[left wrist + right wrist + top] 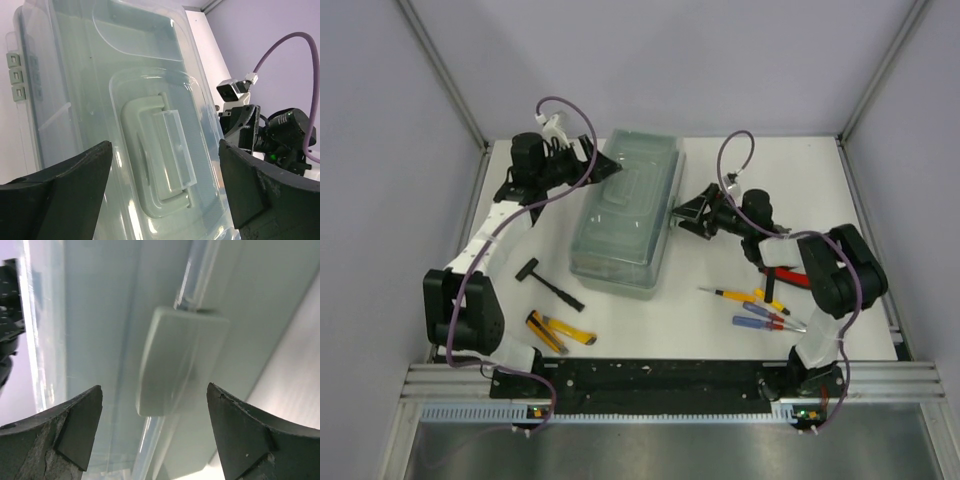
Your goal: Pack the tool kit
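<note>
Flanking: we see both arms at the toolbox (pixel 625 215) — left gripper (pixel 599 165) by its far-left corner, right gripper (pixel 682 215) off its right long side.
Box: lid down, mid-worktop (pixel 720 170) toward the far edge, long axis far-to-near.
Key relation: latch (pixel 180 362) dead ahead between the right jaws; we judge that arm nearer.
Grippers: both spread wide, holding nothing.
Loose: hammer (pixel 548 280), yellow pliers (pixel 558 332) near-left; screwdrivers (pixel 755 308) near-right.

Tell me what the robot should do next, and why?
Probably ease the right claw forward onto the latch. It's open and lined up with it, the toolbox lid is shut, and the hammer and pliers lie outside.
</note>
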You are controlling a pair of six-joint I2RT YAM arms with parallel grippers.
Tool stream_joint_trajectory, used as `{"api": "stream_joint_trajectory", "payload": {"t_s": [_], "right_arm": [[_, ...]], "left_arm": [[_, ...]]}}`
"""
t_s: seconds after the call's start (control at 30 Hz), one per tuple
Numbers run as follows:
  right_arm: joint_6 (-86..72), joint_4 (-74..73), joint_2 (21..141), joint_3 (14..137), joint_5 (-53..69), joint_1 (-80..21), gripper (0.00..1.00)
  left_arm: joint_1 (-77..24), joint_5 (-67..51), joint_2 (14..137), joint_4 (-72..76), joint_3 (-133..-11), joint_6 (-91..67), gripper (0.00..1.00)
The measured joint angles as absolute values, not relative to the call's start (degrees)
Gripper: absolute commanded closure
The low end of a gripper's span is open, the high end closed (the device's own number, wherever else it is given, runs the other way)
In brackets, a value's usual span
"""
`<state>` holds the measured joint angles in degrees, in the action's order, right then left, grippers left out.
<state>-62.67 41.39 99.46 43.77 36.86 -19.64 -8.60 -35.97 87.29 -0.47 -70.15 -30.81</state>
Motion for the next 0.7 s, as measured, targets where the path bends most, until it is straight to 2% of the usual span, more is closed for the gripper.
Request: {"api": "stream_joint_trajectory", "payload": {"t_s": [0.13,0.27,0.53,0.7], "right_arm": [[-69.63,58.02,105.82,43.53,39.94,-18.81,0.18],[-74.89,67.16,111.37,43.51,41.34,-18.33,0.19],[-79.37,73.06,116.77,43.62,42.78,-18.46,0.20],[-80.86,74.30,118.19,44.42,43.66,-18.41,0.24]], "left_arm": [[-8.60,-35.86,88.29,-0.43,-70.94,-30.76,0.09],[-8.47,-35.44,88.84,-0.43,-71.37,-30.72,0.10],[-8.47,-35.22,89.54,-0.56,-71.79,-30.04,0.12],[-8.47,-35.22,90.02,-0.60,-71.94,-29.87,0.14]]}}
